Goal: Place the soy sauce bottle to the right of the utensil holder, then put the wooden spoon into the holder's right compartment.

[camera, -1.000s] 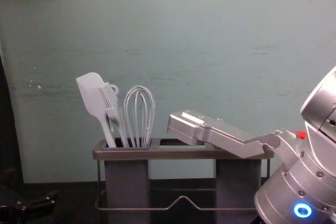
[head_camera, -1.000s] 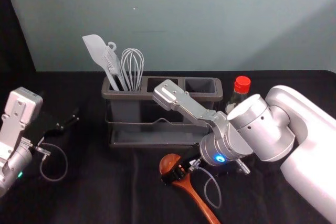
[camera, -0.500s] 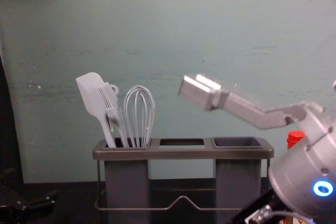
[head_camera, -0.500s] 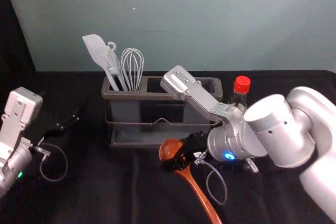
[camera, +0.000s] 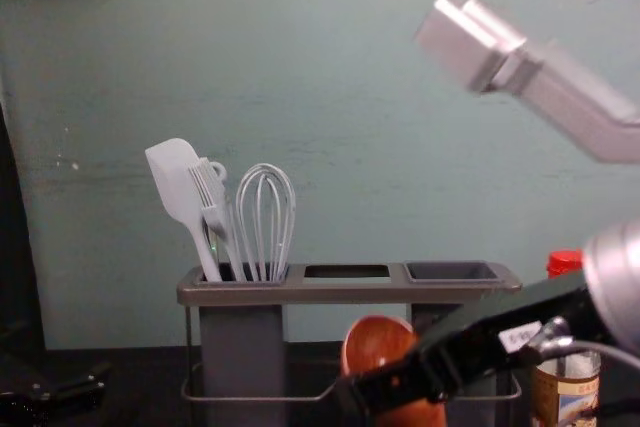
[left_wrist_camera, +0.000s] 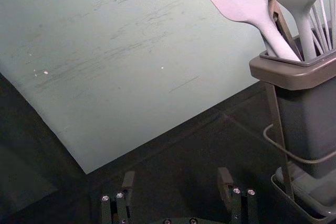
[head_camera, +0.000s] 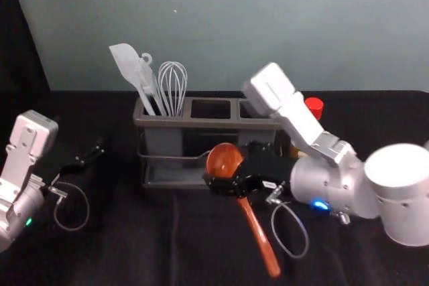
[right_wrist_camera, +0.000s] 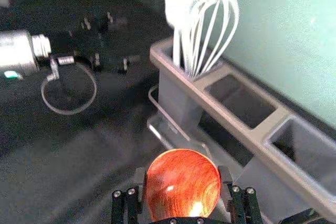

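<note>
The right gripper [head_camera: 230, 180] clasped the wooden spoon [head_camera: 258, 236] before the utensil holder [head_camera: 228, 124]; the left gripper [head_camera: 90, 154] hung empty, wide open, toward the bench's [head_camera: 134, 246] left edge.

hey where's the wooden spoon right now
In the head view, the wooden spoon is held in the right gripper, in front of the utensil holder, left of the soy sauce bottle.

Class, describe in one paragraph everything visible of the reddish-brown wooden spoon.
The reddish-brown wooden spoon has a rounded, glossy bowl with visible grain and a long, slim handle. The right gripper grips it near where they meet, bowl uppermost, handle slanting down toward the robot. It is in front of the grey utensil holder, outside its compartments.
</note>
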